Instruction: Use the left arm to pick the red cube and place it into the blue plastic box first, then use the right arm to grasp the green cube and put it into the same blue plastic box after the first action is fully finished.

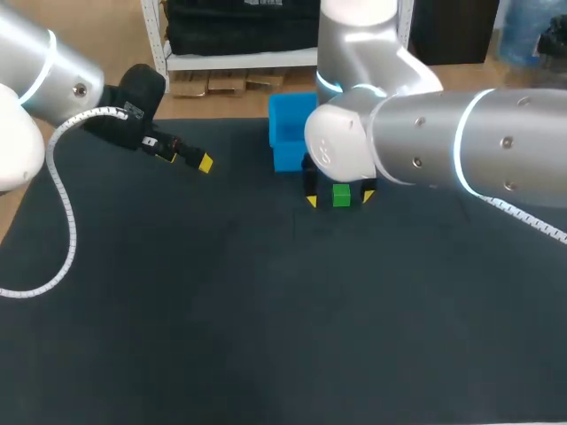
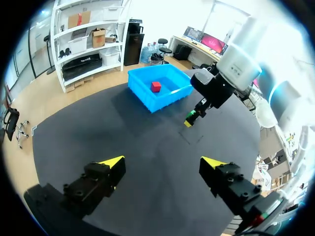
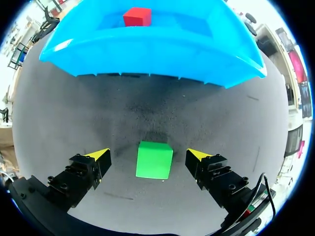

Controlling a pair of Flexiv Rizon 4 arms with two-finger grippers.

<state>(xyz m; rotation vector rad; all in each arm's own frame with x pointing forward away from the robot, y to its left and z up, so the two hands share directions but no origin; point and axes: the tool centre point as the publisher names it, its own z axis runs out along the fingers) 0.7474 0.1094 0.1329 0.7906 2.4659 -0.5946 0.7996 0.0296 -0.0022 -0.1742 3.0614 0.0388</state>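
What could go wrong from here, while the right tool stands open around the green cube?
1. The fingers of the right tool do not yet touch the green cube. If one finger arrives first, it may push or turn the cube.
2. The wall of the blue box rises just ahead of the cube, so a low lift might hit it.

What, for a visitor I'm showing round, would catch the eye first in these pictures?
The bright green cube sits inside the open right gripper, not yet gripped. Just ahead stands the blue box with the red cube already inside. The left gripper hangs open, well away from both.
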